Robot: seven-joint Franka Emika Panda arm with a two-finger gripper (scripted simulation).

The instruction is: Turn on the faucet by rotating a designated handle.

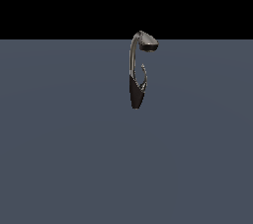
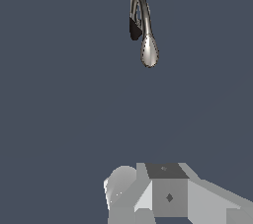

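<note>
The faucet [image 1: 136, 92] stands on the grey floor in the exterior view, with a dark tapered base, a tall arched neck and a wide flat head [image 1: 148, 43] pointing to the exterior view's right. The handle [image 1: 144, 76] is a thin curved hook with a pointed tip, branching off the body under the head. The wrist view looks down on the faucet [image 2: 148, 50] from far off, and the handle cannot be made out there. No gripper fingers appear in either view.
Flat grey ground [image 1: 64, 159] surrounds the faucet, under a black background. Blocky white and grey parts of the arm [image 2: 168, 196] fill one edge of the wrist view, well apart from the faucet.
</note>
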